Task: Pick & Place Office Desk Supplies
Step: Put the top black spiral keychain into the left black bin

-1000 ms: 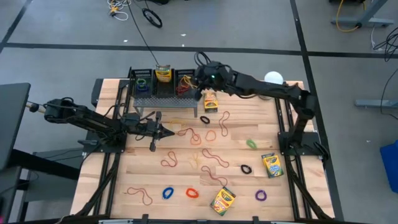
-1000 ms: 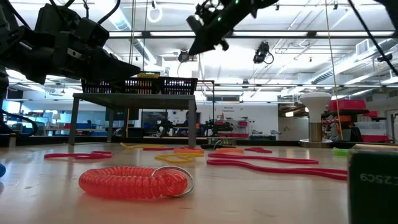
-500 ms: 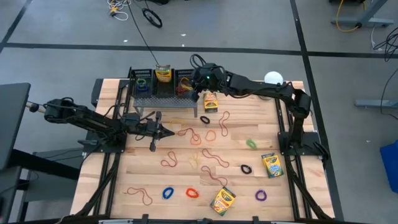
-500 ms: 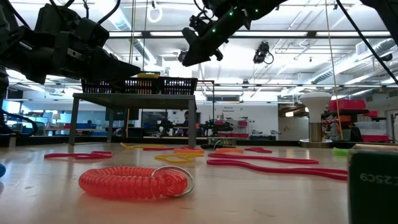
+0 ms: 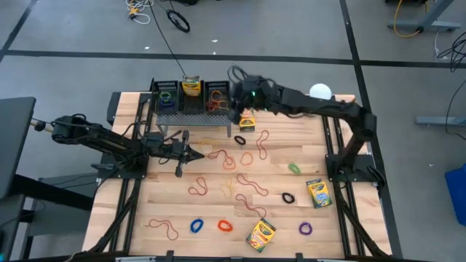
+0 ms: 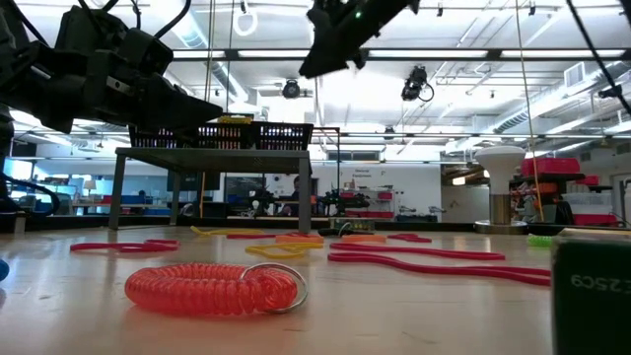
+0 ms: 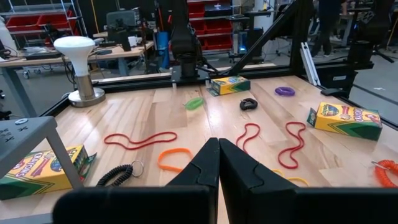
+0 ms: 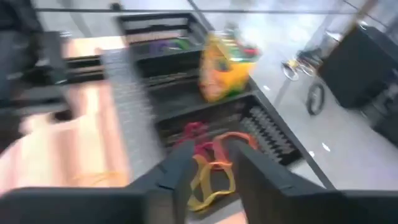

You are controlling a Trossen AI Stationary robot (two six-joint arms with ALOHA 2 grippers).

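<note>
While the left arm waits over the left half of the table, the right gripper [image 5: 239,102] hangs above the right-hand end of the black mesh organizer [image 5: 191,100] at the far edge of the table [image 5: 306,145]. In the right wrist view the two dark fingers [image 8: 177,171] stand slightly apart with nothing between them. Directly beyond them a bundle of rubber bands [image 8: 208,163], red, orange and yellow, lies in the nearest compartment of the organizer. A crayon box [image 8: 225,68] stands upright in the middle compartment; purple and green bands occupy the compartment beyond it.

The left gripper [image 5: 191,153] points toward the table centre, just in front of the organizer's grey shelf. In the left wrist view its fingers [image 7: 205,165] are pressed together and hold nothing.

Remaining supplies on the table surface, high view:
- One crayon box [image 5: 247,119] lies just to the right of the organizer, partly below the right gripper.
- One crayon box [image 5: 317,193] lies near the right edge.
- One crayon box [image 5: 261,233] lies near the front edge.
- Red bands [image 5: 247,183] and tan bands lie scattered across the centre.
- A green band [image 5: 294,168] lies to the right of centre.
- A black coiled band [image 5: 240,140] lies near the first crayon box; a second black band [image 5: 288,197] lies near the right-hand box.
- Blue [image 5: 196,225], red coiled [image 5: 224,225] and purple [image 5: 306,228] bands lie along the front edge.

A white ball on a metal base [image 5: 320,92] stands at the far right corner.
</note>
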